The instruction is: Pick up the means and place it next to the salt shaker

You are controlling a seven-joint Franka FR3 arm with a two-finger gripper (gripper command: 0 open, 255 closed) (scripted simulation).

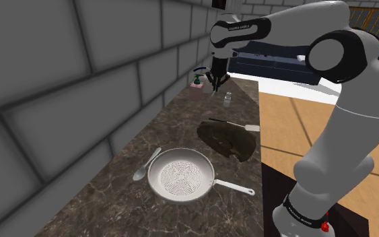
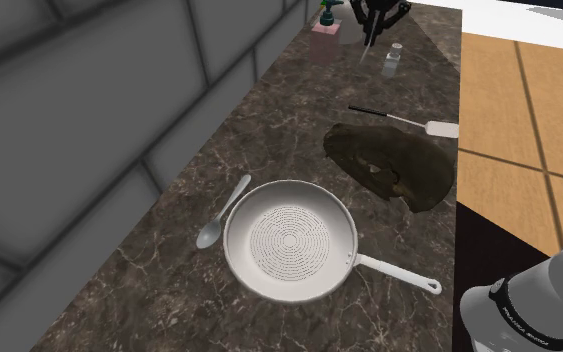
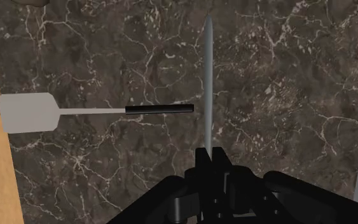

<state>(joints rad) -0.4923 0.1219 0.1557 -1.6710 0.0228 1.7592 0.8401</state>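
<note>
Claw [image 3: 212, 156] clamps tight on a thin grey blade-like utensil [image 3: 208, 76], held edge-on above the dark marbled stone table [image 3: 285, 76], near the small clear salt shaker [image 1: 227, 99]; a white-bladed black-handled spatula [image 3: 75, 111] lies below it.

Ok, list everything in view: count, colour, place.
counter: 1, dark marble
wall: 1, grey, along counter
pan: 1, white, near end
spoon: 1, grey, beside pan
cloth: 1, dark olive, mid-counter
spatula: 1, white, black handle, beyond cloth
shaker: 1, pale, far end
dispenser: 1, pink, far end
utensil: 1, grey, thin, held
sofa: 1, dark blue, beyond counter
arm: 1, white
end effector: 1, black, shut on utensil
</note>
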